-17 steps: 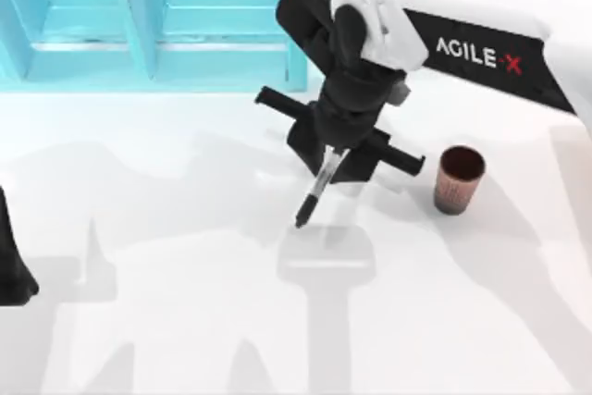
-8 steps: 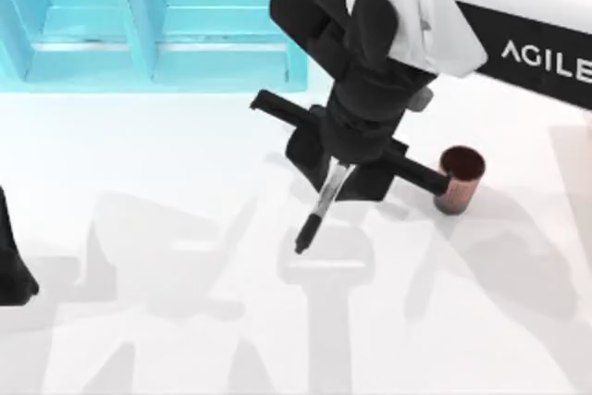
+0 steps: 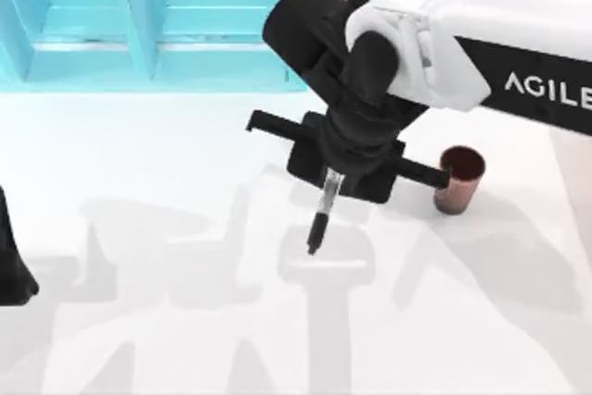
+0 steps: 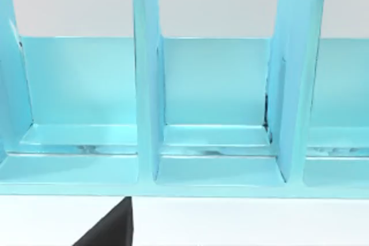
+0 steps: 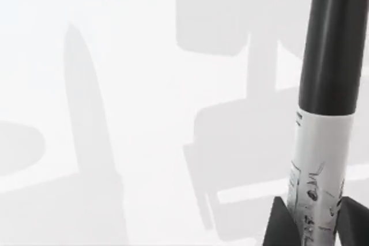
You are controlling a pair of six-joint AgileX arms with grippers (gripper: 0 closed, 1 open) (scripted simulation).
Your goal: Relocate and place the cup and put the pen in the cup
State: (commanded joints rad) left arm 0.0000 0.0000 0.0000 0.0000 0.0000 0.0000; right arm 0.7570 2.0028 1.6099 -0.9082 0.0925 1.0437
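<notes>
My right gripper is shut on the pen, which hangs from it above the table's middle with its black end pointing down and toward the front. The right wrist view shows the pen close up, its grey-white printed barrel clamped between the dark fingertips. The reddish-brown cup stands upright on the table just right of the gripper, its dark mouth open upward. At the left edge sits my left arm, parked.
A turquoise shelf unit with upright dividers runs along the back left of the table; the left wrist view looks into the shelf unit. The white table spreads in front, crossed by arm shadows.
The right arm has shifted slightly left, and the pen now hangs steeper, its tip a little further right. The cup has not moved.
</notes>
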